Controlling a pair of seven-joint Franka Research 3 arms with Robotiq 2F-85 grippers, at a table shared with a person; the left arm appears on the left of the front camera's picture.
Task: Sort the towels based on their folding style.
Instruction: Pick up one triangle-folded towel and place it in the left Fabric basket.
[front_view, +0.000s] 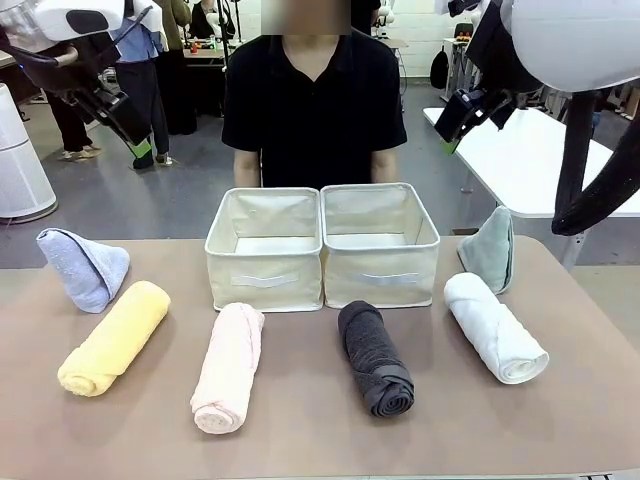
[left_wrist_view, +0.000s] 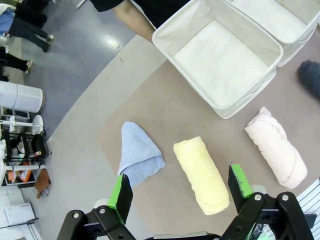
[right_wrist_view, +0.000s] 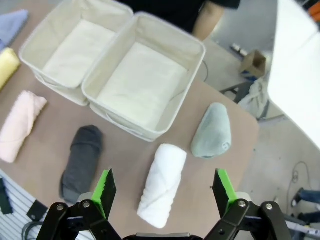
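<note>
While the yellow roll (front_view: 113, 338), pink roll (front_view: 230, 365), dark grey roll (front_view: 372, 355) and white roll (front_view: 495, 338) lie on the table (front_view: 300, 435) before the two bins (front_view: 265, 282), flanked by the lavender cone (front_view: 88, 268) and teal cone (front_view: 490, 252), the left gripper (left_wrist_view: 180, 189) and right gripper (right_wrist_view: 164, 186) are held above, jaws spread wide, empty. Soft, light terry is judged best pinched mid-roll.

Items cropped by the picture edges.
In the left wrist view, the dark grey towel (left_wrist_view: 311, 77) runs off the right edge and the second bin (left_wrist_view: 280, 15) off the top corner. In the right wrist view, the yellow towel (right_wrist_view: 6, 64) and lavender-blue towel (right_wrist_view: 11, 22) are cut by the left edge.
</note>
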